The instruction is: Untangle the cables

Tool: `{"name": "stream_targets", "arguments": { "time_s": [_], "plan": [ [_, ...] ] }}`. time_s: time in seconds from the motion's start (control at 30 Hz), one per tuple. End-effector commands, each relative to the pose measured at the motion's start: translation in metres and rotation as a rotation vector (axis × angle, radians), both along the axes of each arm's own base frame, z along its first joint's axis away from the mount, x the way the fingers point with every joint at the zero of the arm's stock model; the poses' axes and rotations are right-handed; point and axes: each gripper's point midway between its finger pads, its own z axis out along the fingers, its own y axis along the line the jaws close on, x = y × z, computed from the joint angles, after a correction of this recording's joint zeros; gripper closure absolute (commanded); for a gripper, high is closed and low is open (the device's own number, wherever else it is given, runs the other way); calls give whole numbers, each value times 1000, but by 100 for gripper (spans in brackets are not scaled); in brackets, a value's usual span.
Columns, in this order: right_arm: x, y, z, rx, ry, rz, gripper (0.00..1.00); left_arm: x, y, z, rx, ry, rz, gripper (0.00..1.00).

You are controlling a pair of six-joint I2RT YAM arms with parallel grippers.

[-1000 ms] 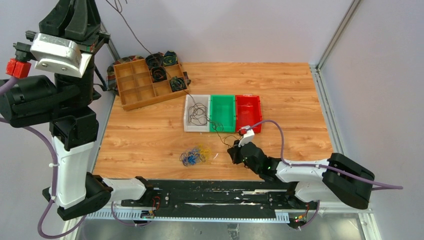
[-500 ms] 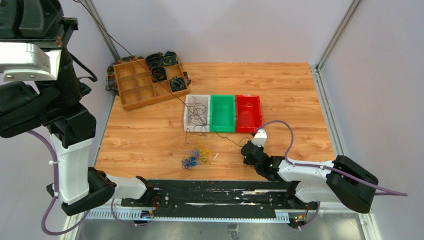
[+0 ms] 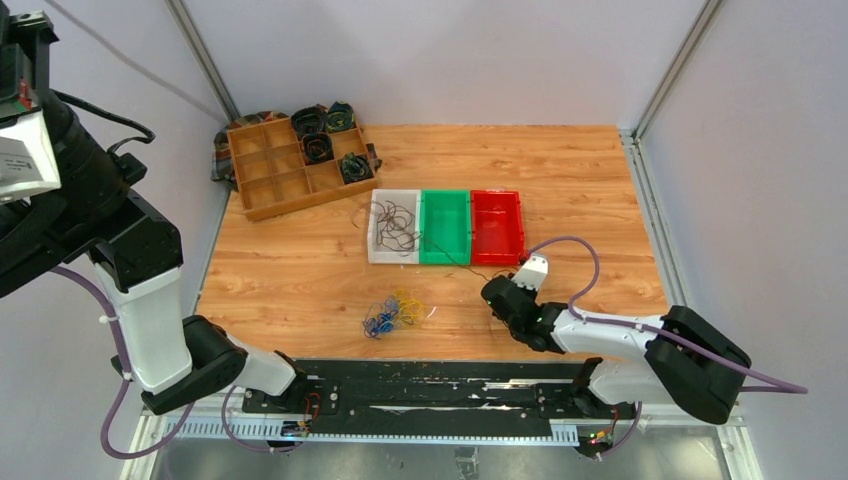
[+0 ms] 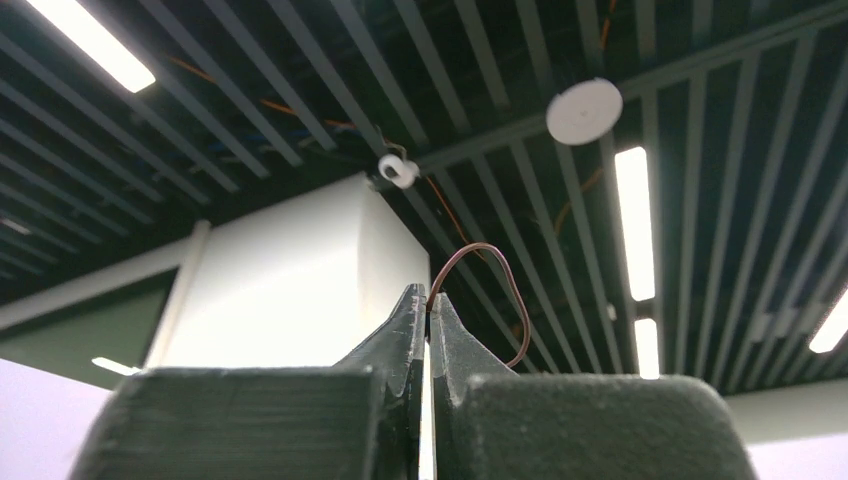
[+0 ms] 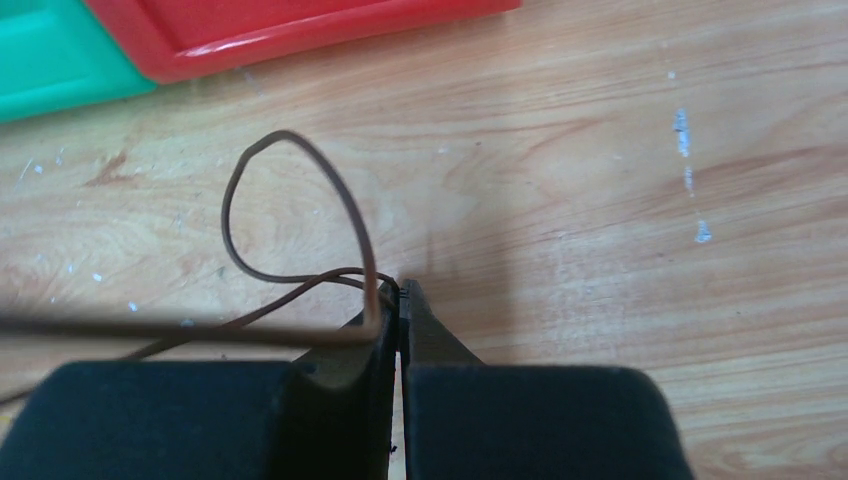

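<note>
A thin dark cable [image 4: 505,290] loops out of my left gripper [image 4: 428,297], which is shut on it and lifted high toward the ceiling; its fingers are outside the top view. My right gripper [image 5: 400,288] [image 3: 490,291] is low over the wood in front of the red bin, shut on the same kind of dark cable [image 5: 280,133]. That cable runs left from it toward a dark bunch [image 3: 395,226] lying in the white bin [image 3: 378,252]. A blue and yellow tangle [image 3: 392,310] lies on the table near the front edge.
A green bin [image 3: 445,255] and a red bin [image 3: 497,257] stand right of the white one. A wooden divided tray [image 3: 265,170] with dark coiled bundles sits at the back left. The left arm's body [image 3: 130,260] towers at the left edge.
My left arm has risen and swung left, taking its gripper out of the top view. The right gripper has slid right along the table, drawing the dark cable out.
</note>
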Motion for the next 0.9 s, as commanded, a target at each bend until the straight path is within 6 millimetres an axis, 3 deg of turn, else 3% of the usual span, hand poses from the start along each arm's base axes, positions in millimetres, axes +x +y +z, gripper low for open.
{"name": "stream_targets", "arguments": {
  "time_s": [0.0, 0.3, 0.47, 0.57, 0.63, 0.8, 0.87],
  "plan": [
    [-30, -65, -36, -162, 141, -153, 99, -27, 14, 4, -26, -92, 92, 99],
    [-29, -98, -31, -15, 146, -341, 99, -16, 15, 2, -42, -52, 137, 99],
    [-12, -116, -7, -35, 118, -393, 100, -12, 14, 3, -46, -47, 165, 99],
    [4, -128, 17, -36, 69, -397, 99, -8, 12, 2, -31, -26, 171, 99],
    [10, -143, 27, -19, 51, -442, 99, -8, 10, 1, -21, -28, 184, 100],
    [19, -186, 26, 217, 78, -629, 100, -11, 9, 2, -9, -44, 207, 99],
    [30, -200, 35, 206, 57, -652, 99, -10, 9, 2, -13, -36, 207, 99]
  ]
}}
